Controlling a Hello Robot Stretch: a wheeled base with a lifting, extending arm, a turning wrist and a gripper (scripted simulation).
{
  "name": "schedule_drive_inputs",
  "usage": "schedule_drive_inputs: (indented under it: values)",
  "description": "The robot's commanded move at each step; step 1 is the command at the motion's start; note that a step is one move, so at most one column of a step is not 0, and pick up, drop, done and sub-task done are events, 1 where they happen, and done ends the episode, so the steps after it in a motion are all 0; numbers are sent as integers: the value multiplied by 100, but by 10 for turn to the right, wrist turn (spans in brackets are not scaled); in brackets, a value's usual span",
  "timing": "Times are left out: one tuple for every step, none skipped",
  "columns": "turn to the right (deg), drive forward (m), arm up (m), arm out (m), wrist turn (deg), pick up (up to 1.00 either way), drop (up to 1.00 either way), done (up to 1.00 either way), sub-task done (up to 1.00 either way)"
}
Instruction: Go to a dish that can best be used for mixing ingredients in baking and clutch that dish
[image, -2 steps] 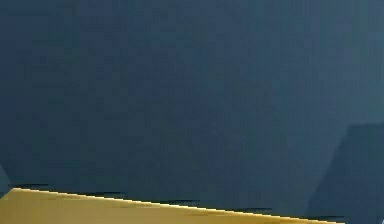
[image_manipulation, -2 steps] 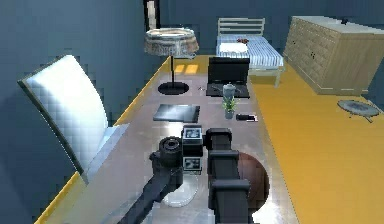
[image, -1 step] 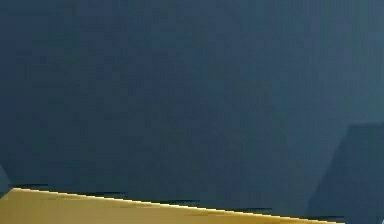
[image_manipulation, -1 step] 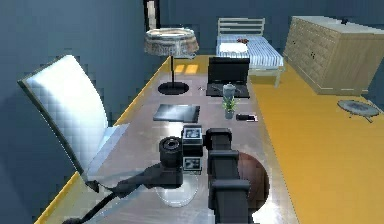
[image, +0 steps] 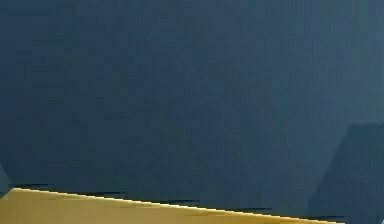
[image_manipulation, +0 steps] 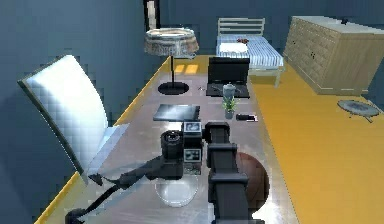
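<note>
Facing ahead, you are looking at a dark blue wall (image: 190, 90), with a strip of yellow floor (image: 100, 205) running along the forward view's bottom edge. Turning to the arm side view, you are seeing a long table (image_manipulation: 245, 145) stretching away from the robot, with a white chair (image_manipulation: 65, 105) standing against its left side. The arm (image_manipulation: 228, 180) is rising from the bottom edge over the tabletop, and the gripper (image_manipulation: 172, 148) is sitting to the left of the two white squares (image_manipulation: 191, 130). A clear bowl-shaped dish (image_manipulation: 172, 188) is resting on the table at the gripper's near side, close under it in the picture. Whether the two are touching cannot be told. Because the dish is lying on the surface right by the fingers, you cannot tell whether the gripper is holding anything, nor how the fingers are set. A brown round thing (image_manipulation: 262, 185) is lying to the right of the arm. Farther along the table a dark flat slab (image_manipulation: 177, 112), a small potted plant (image_manipulation: 229, 98), a laptop (image_manipulation: 228, 72) and a lamp (image_manipulation: 170, 45) are standing. Beyond them a bed (image_manipulation: 248, 45) and a wooden dresser (image_manipulation: 335, 50) are lining the room.
</note>
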Motion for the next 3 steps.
schedule_drive_inputs:
  values:
    - [0, 0, 0, 0, 450, 0, 0, 0, 0]
    - [0, 0, 0, 0, 420, 0, 0, 0, 0]
    - [0, 0, -30, 0, 0, 0, 0, 0, 0]
